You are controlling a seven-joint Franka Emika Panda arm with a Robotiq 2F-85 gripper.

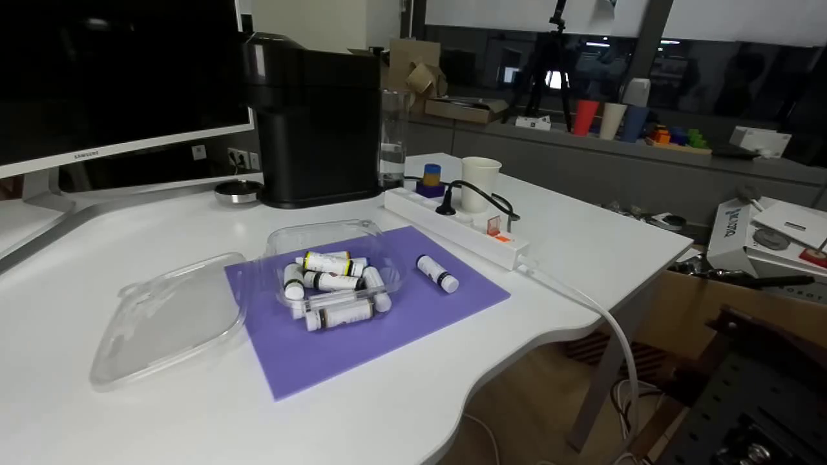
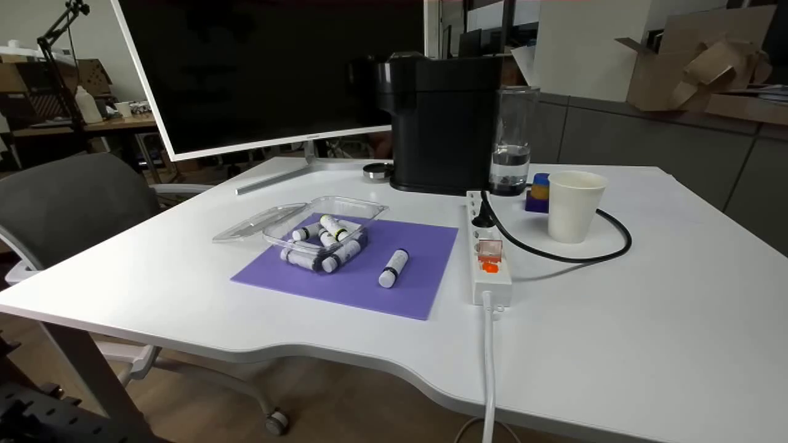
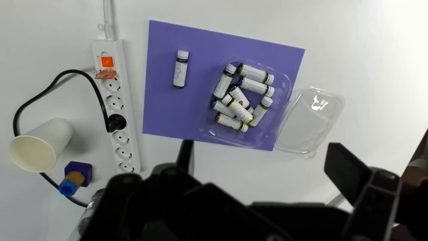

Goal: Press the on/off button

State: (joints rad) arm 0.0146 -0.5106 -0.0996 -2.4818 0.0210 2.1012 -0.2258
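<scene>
A white power strip (image 3: 133,144) lies on the white table and shows in all three views. Its orange-red on/off button (image 3: 107,62) is at the cable end; it also shows in both exterior views (image 1: 503,238) (image 2: 490,267). A translucent reddish cover (image 3: 106,74) stands flipped up beside the button, leaving it exposed; it also shows in an exterior view (image 2: 490,249). My gripper (image 3: 261,150) is open and empty, high above the table in the wrist view. The strip and button lie to the upper left of its fingers. The gripper is outside both exterior views.
A black plug (image 3: 117,123) with a looping cord sits in the strip. A white cup (image 3: 55,134) and stacked blocks (image 3: 83,172) stand beside it. A purple mat (image 3: 164,110) bears a clear container (image 3: 255,142) of small bottles and one loose bottle (image 3: 180,73). A black machine (image 2: 446,123) stands behind.
</scene>
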